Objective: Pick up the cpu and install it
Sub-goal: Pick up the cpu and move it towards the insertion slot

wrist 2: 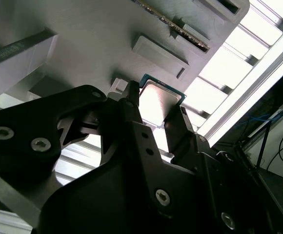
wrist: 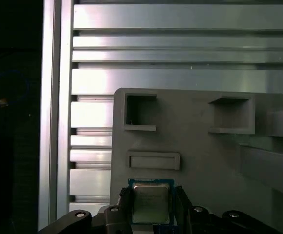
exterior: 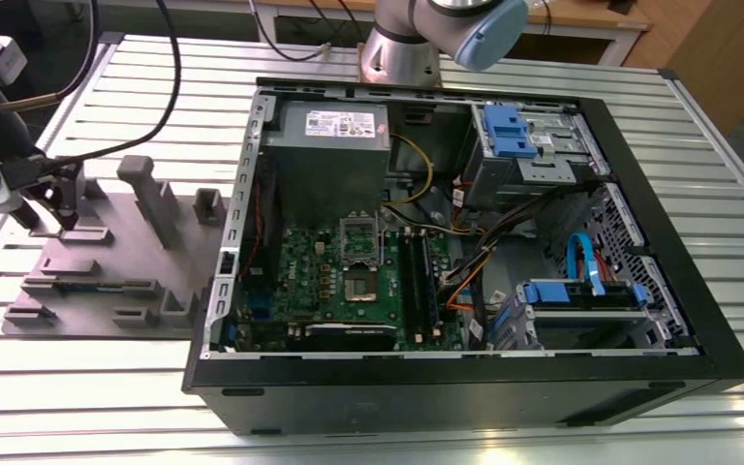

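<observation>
Over the grey fixture plate (exterior: 101, 281), at the exterior view's left, the gripper (exterior: 70, 221) has its two dark fingers (wrist: 124, 204) closed narrowly on opposite edges of the cpu (wrist: 151, 201), which sits low over the plate. Square pockets (wrist: 140, 112) and a raised post (exterior: 139, 184) stand near it. Well apart, on the slatted table (exterior: 88, 387), lies the open computer case (exterior: 476, 392), its motherboard (exterior: 333, 276) flanked by cables.

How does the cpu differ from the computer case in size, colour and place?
The cpu is small, flat and silvery; the case is a large black box. The cpu is at the pincer, over the grey holder; the case lies open on the slatted table. Both are rectangular.
</observation>
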Robot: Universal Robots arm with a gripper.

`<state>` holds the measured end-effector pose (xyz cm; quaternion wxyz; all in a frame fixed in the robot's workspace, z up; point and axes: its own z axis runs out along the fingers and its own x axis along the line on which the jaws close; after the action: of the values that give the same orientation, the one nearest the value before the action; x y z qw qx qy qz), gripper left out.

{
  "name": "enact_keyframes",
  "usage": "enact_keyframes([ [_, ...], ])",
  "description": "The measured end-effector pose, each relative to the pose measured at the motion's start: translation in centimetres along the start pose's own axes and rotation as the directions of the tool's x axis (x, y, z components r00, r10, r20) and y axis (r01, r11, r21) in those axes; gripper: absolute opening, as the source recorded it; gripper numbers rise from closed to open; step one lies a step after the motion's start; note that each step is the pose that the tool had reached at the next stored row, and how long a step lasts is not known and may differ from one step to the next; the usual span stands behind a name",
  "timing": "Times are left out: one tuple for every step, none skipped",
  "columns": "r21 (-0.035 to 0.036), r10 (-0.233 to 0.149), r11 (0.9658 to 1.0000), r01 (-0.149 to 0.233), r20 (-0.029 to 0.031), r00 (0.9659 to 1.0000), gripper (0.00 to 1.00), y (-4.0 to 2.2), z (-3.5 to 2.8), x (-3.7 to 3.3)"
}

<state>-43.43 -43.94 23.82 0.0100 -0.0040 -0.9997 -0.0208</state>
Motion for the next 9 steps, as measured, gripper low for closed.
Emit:
enact_keyframes([
  [0.0000, 0.000, 1.0000, 0.000, 0.0000, 1.0000, 0.45, 0.00, -0.04, 0.00],
  [0.0000, 0.000, 1.0000, 0.000, 0.0000, 1.0000, 0.45, 0.00, -0.08, 0.00],
  [0.0000, 0.000, 1.0000, 0.000, 0.0000, 1.0000, 0.45, 0.01, -0.11, 0.00],
  [0.0000, 0.000, 1.0000, 0.000, 0.0000, 1.0000, 0.45, 0.01, -0.14, 0.00],
  [0.0001, 0.000, 1.0000, 0.000, -0.0001, 1.0000, 0.45, 0.01, -0.18, 0.00],
  [0.0000, 0.000, 1.0000, 0.000, 0.0000, 1.0000, 0.45, 0.01, -0.21, 0.00],
  [0.0001, 0.000, 1.0000, 0.000, -0.0001, 1.0000, 0.45, 0.01, -0.25, 0.01],
  [0.0001, 0.000, 1.0000, 0.000, 0.0000, 1.0000, 0.45, 0.01, -0.27, 0.01],
  [0.0000, 0.000, 1.0000, 0.000, 0.0001, 1.0000, 0.45, 0.01, -0.30, 0.01],
])
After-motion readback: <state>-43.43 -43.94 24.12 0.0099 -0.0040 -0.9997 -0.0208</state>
